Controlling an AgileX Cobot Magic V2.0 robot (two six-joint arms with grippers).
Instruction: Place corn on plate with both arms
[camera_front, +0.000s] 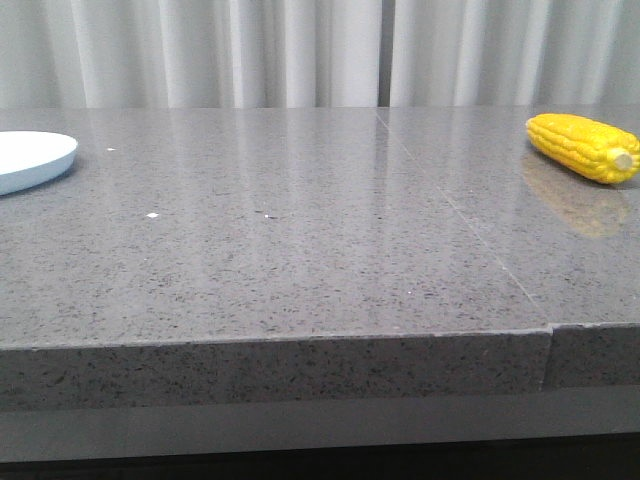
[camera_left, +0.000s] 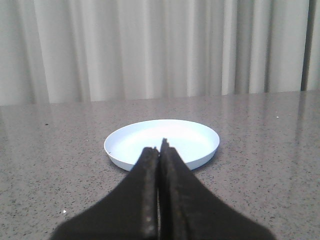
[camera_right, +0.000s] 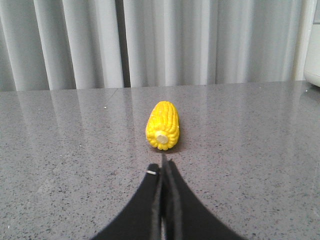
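The yellow corn (camera_front: 583, 147) lies on the grey table at the far right of the front view, its pale stub end toward the right. In the right wrist view the corn (camera_right: 163, 125) lies end-on just beyond my right gripper (camera_right: 162, 164), which is shut and empty. The pale blue-white plate (camera_front: 30, 158) sits at the far left of the front view, cut by the frame edge. In the left wrist view the plate (camera_left: 190, 137) is empty and lies just beyond my left gripper (camera_left: 158, 148), which is shut and empty. Neither gripper shows in the front view.
The grey speckled table (camera_front: 300, 250) has a seam (camera_front: 450, 215) running from the back toward the front right. White curtains (camera_front: 300, 50) hang behind it. A white object's edge (camera_right: 315, 75) shows at the far side of the right wrist view.
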